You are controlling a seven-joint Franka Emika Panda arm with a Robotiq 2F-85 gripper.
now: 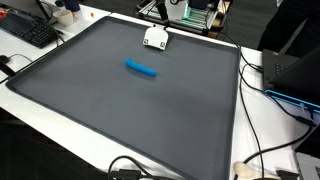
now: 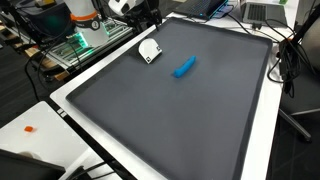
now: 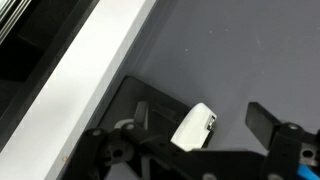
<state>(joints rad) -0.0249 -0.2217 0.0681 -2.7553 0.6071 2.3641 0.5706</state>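
In the wrist view my gripper [image 3: 200, 118] is open, with a small white block [image 3: 193, 128], seemingly a plug adapter, lying on the mat between its two dark fingers [image 3: 262, 120] and untouched. Both exterior views show that white block [image 1: 155, 38] [image 2: 150, 50] near the back edge of the dark grey mat [image 1: 120, 110] [image 2: 180, 120]. The gripper [image 2: 147, 16] hangs just above and behind it. Nearer the mat's middle lies a blue cylinder-like piece [image 1: 141, 69] [image 2: 184, 67], well away from the gripper.
The mat lies on a white table [image 3: 95, 70] whose rim runs close beside the white block. A keyboard [image 1: 30, 30] sits at one corner, cables [image 1: 270, 95] trail along one side, and a laptop [image 2: 265, 12] and equipment stand behind. A small orange item [image 2: 30, 128] lies off the mat.
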